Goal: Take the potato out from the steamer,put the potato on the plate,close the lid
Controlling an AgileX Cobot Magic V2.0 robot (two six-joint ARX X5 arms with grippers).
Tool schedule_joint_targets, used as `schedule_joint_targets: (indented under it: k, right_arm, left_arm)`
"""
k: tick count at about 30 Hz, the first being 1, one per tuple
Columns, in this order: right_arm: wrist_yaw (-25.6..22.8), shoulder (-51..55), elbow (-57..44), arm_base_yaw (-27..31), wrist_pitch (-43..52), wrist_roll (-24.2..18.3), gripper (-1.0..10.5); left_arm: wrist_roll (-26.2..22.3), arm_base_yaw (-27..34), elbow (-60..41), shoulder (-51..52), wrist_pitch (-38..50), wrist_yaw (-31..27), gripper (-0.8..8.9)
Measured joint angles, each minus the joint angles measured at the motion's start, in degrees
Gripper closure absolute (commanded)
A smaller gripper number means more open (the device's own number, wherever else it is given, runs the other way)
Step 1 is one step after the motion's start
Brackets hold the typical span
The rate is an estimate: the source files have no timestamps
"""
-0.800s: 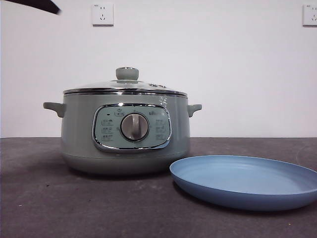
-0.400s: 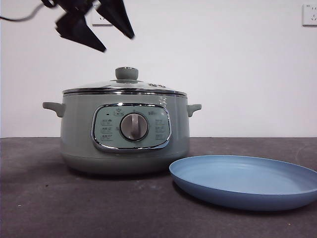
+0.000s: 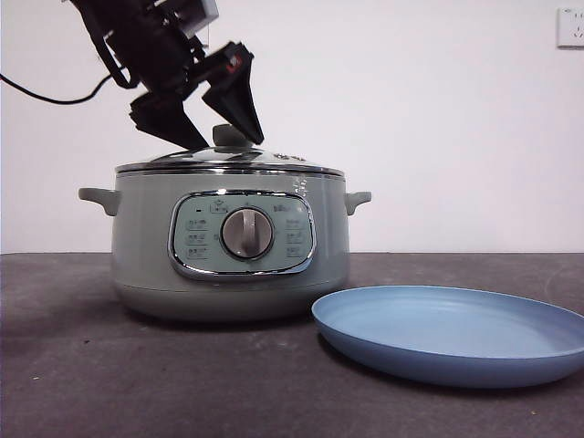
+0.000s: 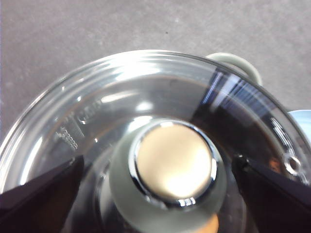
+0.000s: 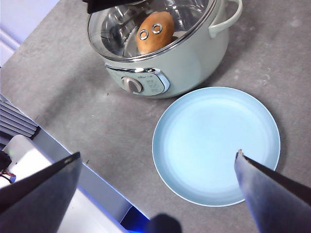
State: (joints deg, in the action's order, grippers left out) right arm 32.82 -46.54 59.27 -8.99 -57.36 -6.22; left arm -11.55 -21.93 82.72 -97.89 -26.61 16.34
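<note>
The sage-green steamer [image 3: 146,237] stands on the dark table with its glass lid [image 3: 182,157] on. My left gripper [image 3: 231,143] is open, one jaw on each side of the lid's pale green knob [image 3: 234,135], not clamped. The left wrist view shows the knob [image 4: 172,170] between the open left gripper [image 4: 159,161]. The potato [image 5: 153,31] lies inside the steamer [image 5: 189,58], seen through the lid [image 5: 112,29]. The light-blue plate [image 3: 456,333] is empty, in front and to the right of the steamer. My right gripper [image 5: 158,156] is open and empty, high above the plate [image 5: 216,145].
A black cable [image 3: 46,96] trails from the left arm. A wall outlet [image 3: 571,27] is at the top right. The table's near edge and white equipment [image 5: 29,160] show in the right wrist view. One steamer handle [image 3: 358,199] points toward the plate.
The left arm has come down from the top left corner to the lid, its open jaws now on either side of the knob. Steamer, lid and plate have not moved.
</note>
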Motion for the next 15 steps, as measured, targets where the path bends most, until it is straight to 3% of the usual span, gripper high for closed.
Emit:
schedule_joint_targets:
  k: [5,11,15]
  right_arm:
    - [0.0,-0.1,0.0,0.0,0.0,0.0,2.9]
    - [-0.1,-0.3,0.0,0.0,0.0,0.0,2.9]
    - [-0.2,-0.7,0.0,0.0,0.1,0.0,2.9]
  left_arm:
    - [0.0,-0.7,0.0,-0.1,2.3,-0.9,1.63]
    - [0.0,-1.8,0.0,-0.1,2.3,-2.4,5.75]
    - [-0.1,-1.9,0.0,-0.1,2.3,-2.5,7.27]
